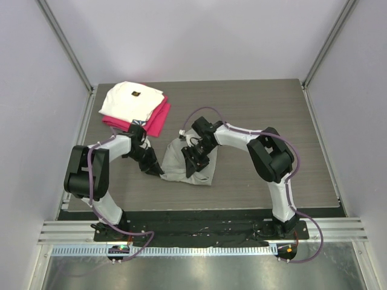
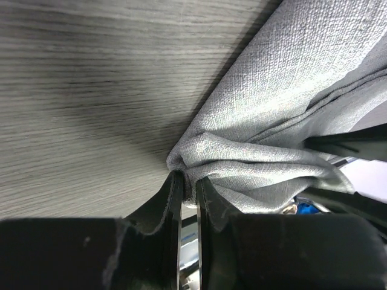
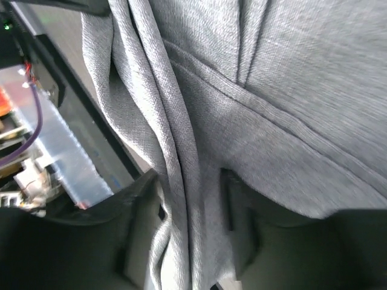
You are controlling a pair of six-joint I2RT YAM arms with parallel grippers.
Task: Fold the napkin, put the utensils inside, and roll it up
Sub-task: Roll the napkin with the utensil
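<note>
Left wrist view: the left gripper pinched the napkin edge, the right gripper gaped around its folds; a slow, even pull seemed wisest.

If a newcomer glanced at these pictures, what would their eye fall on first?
The crumpled grey napkin, heaped mid-table, draws the eye first. The left arm's fingers pinch one bunched corner of it. At the far left of the table, a white cloth lies on a magenta-red cloth.
</note>
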